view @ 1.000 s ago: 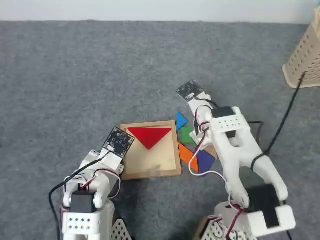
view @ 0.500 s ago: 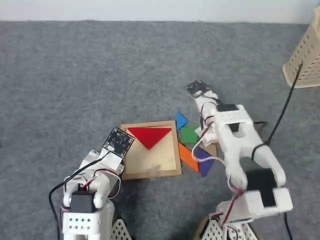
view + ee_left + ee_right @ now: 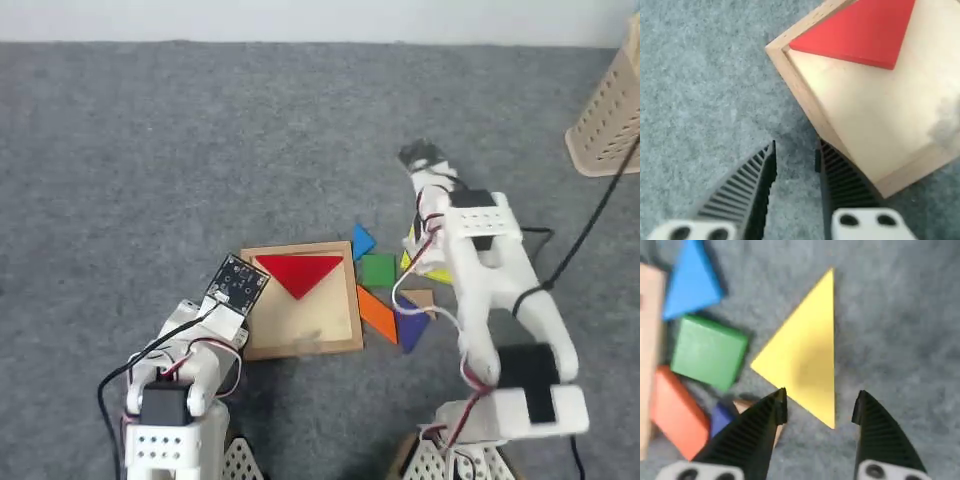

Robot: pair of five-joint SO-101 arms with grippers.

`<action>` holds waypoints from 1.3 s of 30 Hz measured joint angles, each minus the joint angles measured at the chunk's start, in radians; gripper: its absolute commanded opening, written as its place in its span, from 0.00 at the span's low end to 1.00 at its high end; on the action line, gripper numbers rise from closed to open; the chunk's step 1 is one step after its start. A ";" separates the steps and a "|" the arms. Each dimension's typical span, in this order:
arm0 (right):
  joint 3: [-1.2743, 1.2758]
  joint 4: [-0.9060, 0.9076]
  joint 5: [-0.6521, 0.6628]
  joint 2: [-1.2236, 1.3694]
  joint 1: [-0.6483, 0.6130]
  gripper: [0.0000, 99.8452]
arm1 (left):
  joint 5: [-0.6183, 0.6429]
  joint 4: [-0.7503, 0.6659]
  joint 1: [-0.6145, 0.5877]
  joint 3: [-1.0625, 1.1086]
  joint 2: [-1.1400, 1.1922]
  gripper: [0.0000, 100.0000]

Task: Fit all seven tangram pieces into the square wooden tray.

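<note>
**A:** From above?
**B:** The square wooden tray [image 3: 300, 347] holds only the red triangle [image 3: 300, 272]. The loose pieces [image 3: 378, 270] lie on the worktop [image 3: 200, 150] at the tray's three o'clock.
**A:** Left wrist?
**B:** The left tool [image 3: 796, 150], jaws apart, hangs beside the tray's corner, probably to steady it.
**A:** Right wrist?
**B:** The right tool [image 3: 821, 395], spread wide, straddles the yellow triangle [image 3: 805, 355], placed to pinch it.

The grey tabletop [image 3: 200, 130] carries the wooden tray [image 3: 310, 348] near its front edge, with a blue triangle [image 3: 362, 241], green square [image 3: 377, 270] and orange piece [image 3: 377, 313] just beside it, and a perforated stand [image 3: 608, 110] at its far right corner.
</note>
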 measured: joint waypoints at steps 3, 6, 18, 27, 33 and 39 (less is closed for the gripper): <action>-0.002 0.003 -0.009 -0.023 -0.071 0.23 | 0.000 0.000 0.000 0.000 0.000 0.12; -0.005 0.003 -0.031 -0.012 -0.100 0.23 | 0.000 0.000 0.000 0.000 0.000 0.12; -0.157 -0.025 -0.040 0.311 -0.037 0.27 | 0.000 0.000 0.000 0.000 0.000 0.12; -0.178 -0.025 -0.040 0.338 -0.028 0.15 | 0.000 0.000 0.000 0.000 0.000 0.12; -0.196 -0.031 -0.041 0.336 -0.003 0.05 | 0.000 0.000 0.000 0.000 0.000 0.12; -0.196 -0.031 -0.049 0.339 0.034 0.01 | 0.000 0.000 0.000 0.000 0.000 0.12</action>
